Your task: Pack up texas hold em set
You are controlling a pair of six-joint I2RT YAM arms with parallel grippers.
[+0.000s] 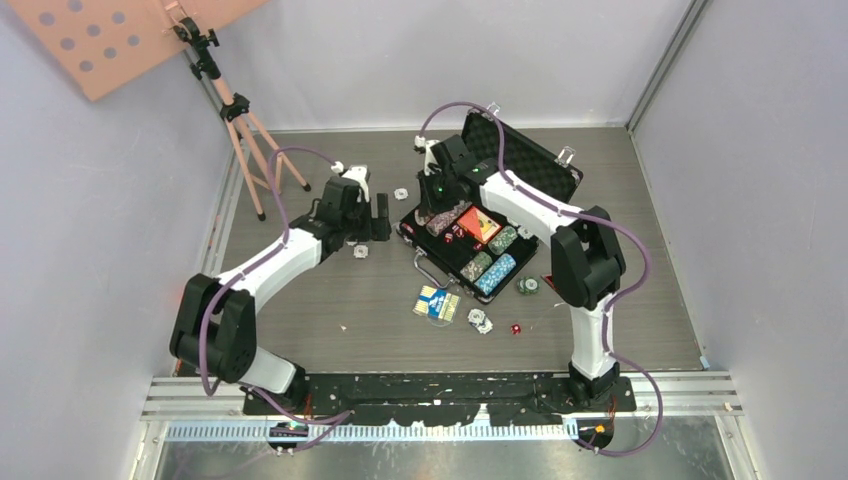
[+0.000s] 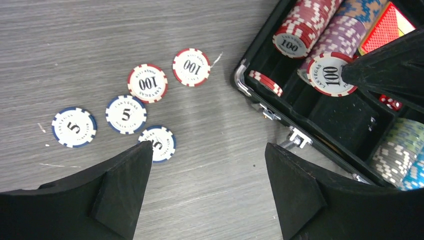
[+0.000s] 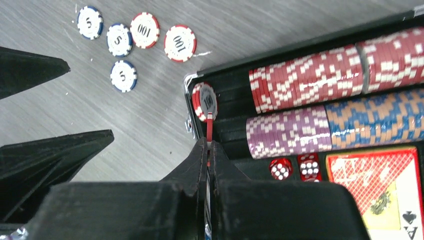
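The black briefcase (image 1: 528, 157) lies open, with rows of poker chips (image 3: 310, 80), red dice (image 3: 280, 168) and a red card deck (image 3: 380, 185) inside. My right gripper (image 3: 209, 144) is shut on a red 100 chip (image 2: 331, 74), held edge-up over the case's empty left slot. Another red chip (image 3: 205, 101) leans in that slot. My left gripper (image 2: 207, 150) hangs open over bare table just left of the case corner (image 2: 241, 80). Beside it lie two red 100 chips (image 2: 147, 83) and three blue 5 chips (image 2: 126, 114).
A blue card deck (image 1: 438, 303), a few loose chips (image 1: 480, 320) and a red die (image 1: 516, 328) lie on the table in front of the case. A pink tripod (image 1: 240, 110) stands at the back left, and grey walls close in both sides.
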